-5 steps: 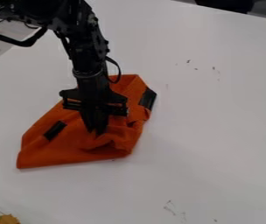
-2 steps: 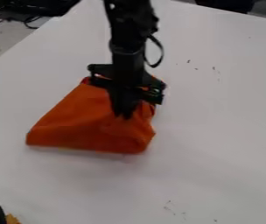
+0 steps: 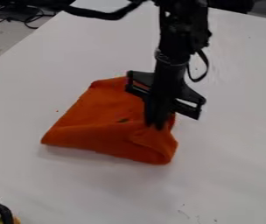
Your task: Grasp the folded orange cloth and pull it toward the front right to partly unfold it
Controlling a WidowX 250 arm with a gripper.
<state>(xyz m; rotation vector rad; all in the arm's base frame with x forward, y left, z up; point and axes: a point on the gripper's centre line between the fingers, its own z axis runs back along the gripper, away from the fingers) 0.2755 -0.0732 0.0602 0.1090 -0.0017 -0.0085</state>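
Camera view: black gripper near frame centre, appears closed on 1 orange cloth. Cloth on white table, centre to left of frame. Judged mid-handling: part folded over, lower right bunched, not released.

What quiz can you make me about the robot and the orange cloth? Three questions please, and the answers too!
1. Pick one. In the picture, the gripper points down at which side of the cloth?
a) the left side
b) the right side
c) neither, it is far away from the cloth

2. True or false? The cloth is spread out smooth, without any folds.

3. Fill in the missing word: The table under the cloth is coloured ____.

Key: 1 b; 2 false; 3 white.
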